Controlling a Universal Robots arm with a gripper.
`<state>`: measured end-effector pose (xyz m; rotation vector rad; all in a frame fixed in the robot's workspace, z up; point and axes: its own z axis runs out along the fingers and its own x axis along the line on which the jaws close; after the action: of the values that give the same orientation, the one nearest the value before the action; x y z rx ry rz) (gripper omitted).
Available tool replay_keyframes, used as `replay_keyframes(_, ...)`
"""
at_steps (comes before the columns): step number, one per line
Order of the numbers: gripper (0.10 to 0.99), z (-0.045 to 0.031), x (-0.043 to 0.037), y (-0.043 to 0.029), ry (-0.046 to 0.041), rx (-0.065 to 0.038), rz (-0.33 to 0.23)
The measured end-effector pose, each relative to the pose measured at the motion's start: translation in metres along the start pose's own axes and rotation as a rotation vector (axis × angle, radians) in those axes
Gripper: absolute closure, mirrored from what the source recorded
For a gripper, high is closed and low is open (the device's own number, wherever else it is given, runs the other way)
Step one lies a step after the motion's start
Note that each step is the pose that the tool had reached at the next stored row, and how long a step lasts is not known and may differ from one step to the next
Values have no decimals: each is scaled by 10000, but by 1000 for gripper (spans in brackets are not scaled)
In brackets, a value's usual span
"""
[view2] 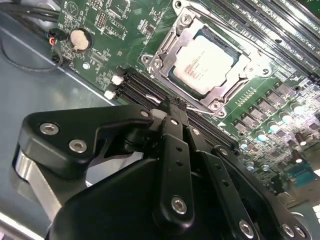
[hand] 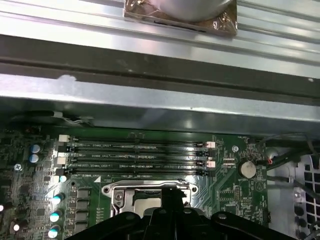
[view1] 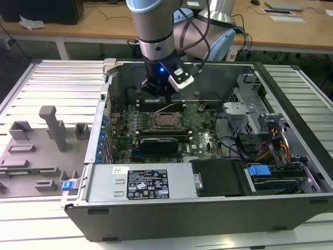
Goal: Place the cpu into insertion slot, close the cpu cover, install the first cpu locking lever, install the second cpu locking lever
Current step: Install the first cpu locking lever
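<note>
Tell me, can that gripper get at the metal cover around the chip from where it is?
Probably yes. The gripper hangs close above the green motherboard, right beside the cpu cover, which lies flat around the cpu, and nothing stands between them.

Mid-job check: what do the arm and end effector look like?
The arm is silver-grey and cylindrical with a pale blue joint cap, a lit blue light at the wrist, a white camera module and black cables. The end effector is matte black linkage with silver screws.

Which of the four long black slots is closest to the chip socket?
The memory slot right beside the socket frame; the other three lie beyond it, toward the case wall.
</note>
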<state>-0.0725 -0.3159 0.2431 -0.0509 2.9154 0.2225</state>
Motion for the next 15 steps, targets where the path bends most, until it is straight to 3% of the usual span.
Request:
replay_keyframes(13, 980, 99, 16, 110, -113, 170, 698)
replay_keyframes(15, 980, 117, 20, 118, -189, 183, 728)
